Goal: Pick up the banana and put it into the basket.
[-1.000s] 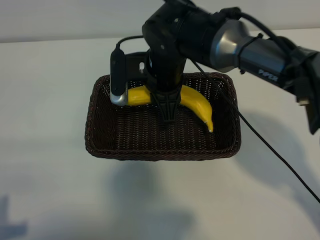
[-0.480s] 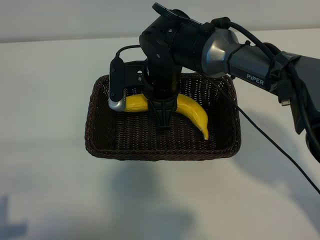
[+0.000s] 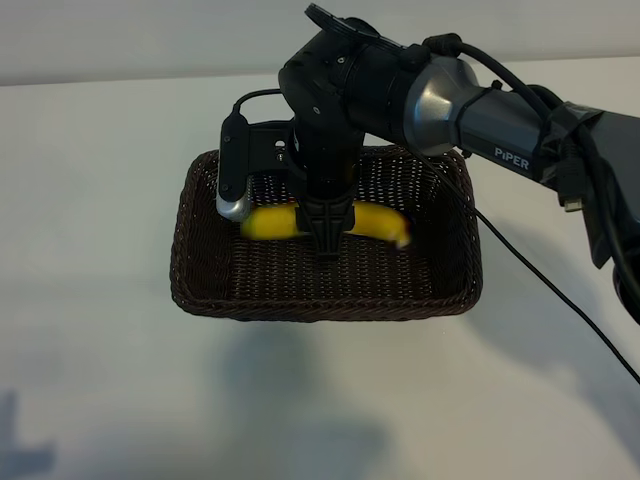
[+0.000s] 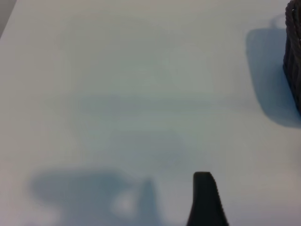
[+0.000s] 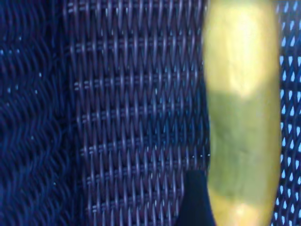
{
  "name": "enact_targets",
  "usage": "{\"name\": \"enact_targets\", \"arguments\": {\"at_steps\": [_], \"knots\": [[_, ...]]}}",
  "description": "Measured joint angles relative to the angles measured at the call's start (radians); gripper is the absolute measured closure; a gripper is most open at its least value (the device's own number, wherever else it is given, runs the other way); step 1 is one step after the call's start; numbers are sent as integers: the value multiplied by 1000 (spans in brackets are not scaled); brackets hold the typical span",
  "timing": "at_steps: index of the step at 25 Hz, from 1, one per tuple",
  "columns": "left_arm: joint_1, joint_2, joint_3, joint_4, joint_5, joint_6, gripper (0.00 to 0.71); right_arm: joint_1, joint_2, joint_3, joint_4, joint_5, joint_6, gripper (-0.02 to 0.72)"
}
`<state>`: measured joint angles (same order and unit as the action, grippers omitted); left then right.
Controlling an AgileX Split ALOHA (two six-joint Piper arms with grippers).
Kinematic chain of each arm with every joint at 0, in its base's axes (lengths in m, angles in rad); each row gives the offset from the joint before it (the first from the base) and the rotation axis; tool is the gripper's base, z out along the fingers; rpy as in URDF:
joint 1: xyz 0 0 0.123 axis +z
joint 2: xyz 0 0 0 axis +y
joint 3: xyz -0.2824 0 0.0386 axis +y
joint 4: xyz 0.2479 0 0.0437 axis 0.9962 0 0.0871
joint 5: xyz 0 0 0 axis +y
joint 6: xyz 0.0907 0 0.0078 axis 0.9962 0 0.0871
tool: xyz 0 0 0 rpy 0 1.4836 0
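The basket (image 3: 325, 285) is a rectangular tray of dark brown woven wicker with sloped sides and a braided rim, sitting on a smooth, matte white table (image 3: 90, 200). In the right wrist view its floor shows as tight rows of fine vertical weave (image 5: 136, 117). The banana (image 3: 270, 222) is smooth, bright yellow and curved; it lies lengthwise across the back half of the basket, blurred, its ends at nine and three o'clock from the gripper. Up close its skin looks glossy and unmarked (image 5: 242, 117).

The right gripper (image 3: 327, 238) points steeply down into the basket, at the middle of the banana, black and tapered below a bulky dark wrist. One dark fingertip (image 5: 196, 197) sits just beside the banana's edge; the jaws are opening and have let it go.

The left gripper (image 4: 205, 200) hovers over bare table, jaws apart and empty, with the basket's corner (image 4: 294, 66) at two o'clock from it.
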<state>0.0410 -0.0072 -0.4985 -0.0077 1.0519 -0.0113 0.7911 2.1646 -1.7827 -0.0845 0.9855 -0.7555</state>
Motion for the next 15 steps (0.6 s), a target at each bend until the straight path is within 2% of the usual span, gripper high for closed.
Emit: {"name": "enact_targets", "arguments": {"at_steps": [7, 12, 15], "knots": [[0, 0, 0, 0, 0, 0, 205, -19, -66, 0, 15, 18, 46, 146], [0, 0, 0, 0, 0, 0, 205, -93, -103, 0, 28, 56, 57, 146], [0, 0, 0, 0, 0, 0, 205, -153, -110, 0, 47, 67, 110, 146]]}}
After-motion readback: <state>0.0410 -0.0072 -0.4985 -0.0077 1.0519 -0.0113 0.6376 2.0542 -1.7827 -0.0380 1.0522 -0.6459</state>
